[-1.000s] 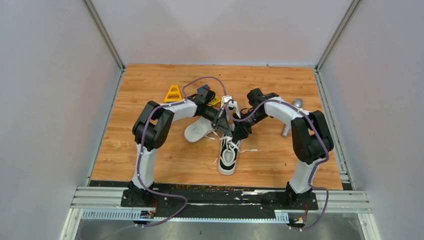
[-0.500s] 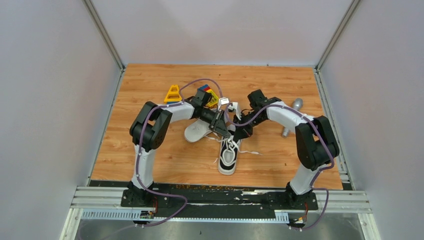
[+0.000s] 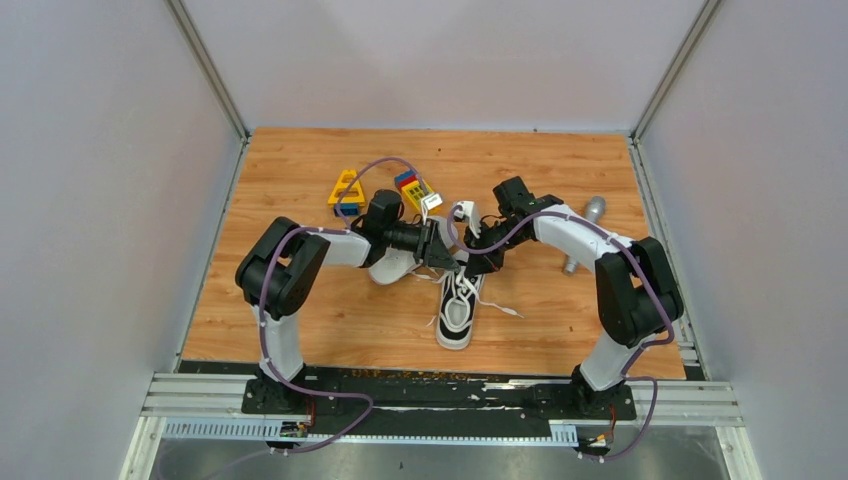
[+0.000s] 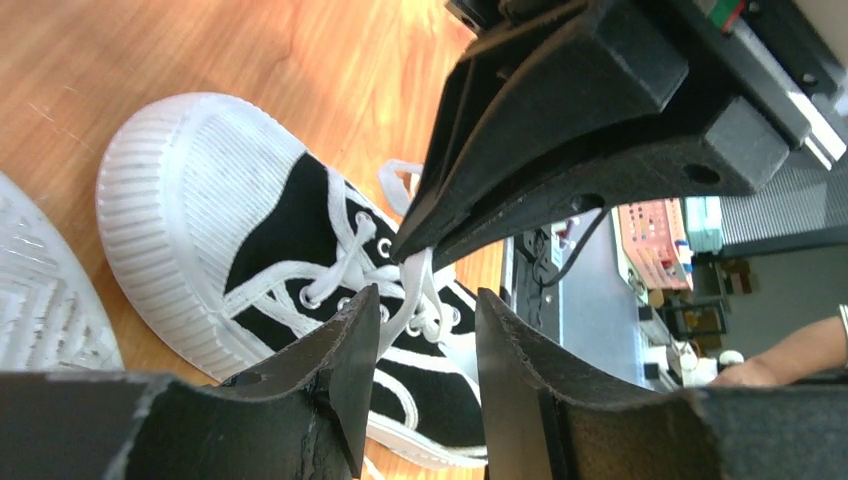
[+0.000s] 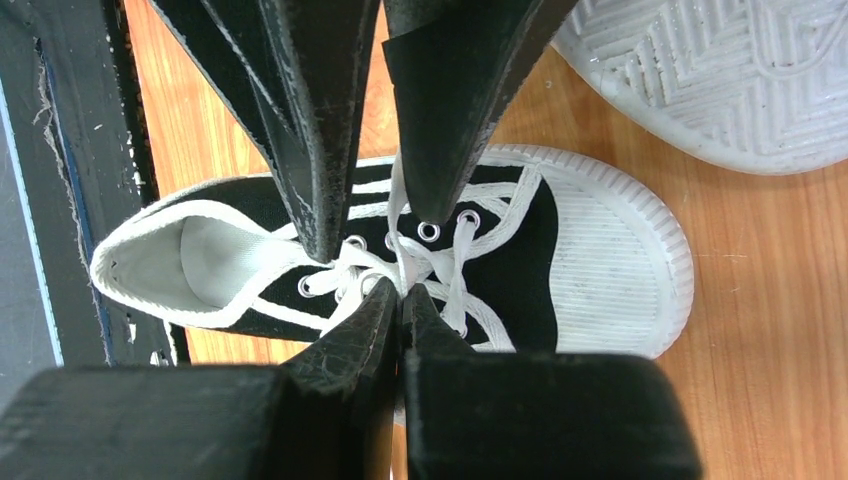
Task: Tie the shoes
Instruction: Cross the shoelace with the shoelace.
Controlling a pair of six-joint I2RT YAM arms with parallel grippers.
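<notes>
One of the shoes [image 3: 455, 322] stands upright on the wooden table, black with a white toe cap [image 5: 610, 255] and loose white laces. The other shoe [image 3: 392, 268] lies sole up to its left. My right gripper [image 5: 401, 292] is shut on a lace [image 4: 415, 290] just above the eyelets. My left gripper [image 4: 425, 300] faces it from the left, open. That lace strand runs between the left fingers [image 5: 310, 110] without being pinched. In the top view, both the left gripper [image 3: 447, 257] and the right gripper [image 3: 471, 263] meet over the upright shoe's tongue.
A yellow toy block [image 3: 345, 187] and a stack of colourful blocks [image 3: 410, 188] sit behind the left arm. A grey metal cylinder [image 3: 595, 208] lies at the right behind the right arm. A loose lace end [image 3: 505, 308] trails on the table right of the shoe.
The left gripper opened and let go of the lace while its arm swung left. The right gripper closed on the lace above the shoe.
</notes>
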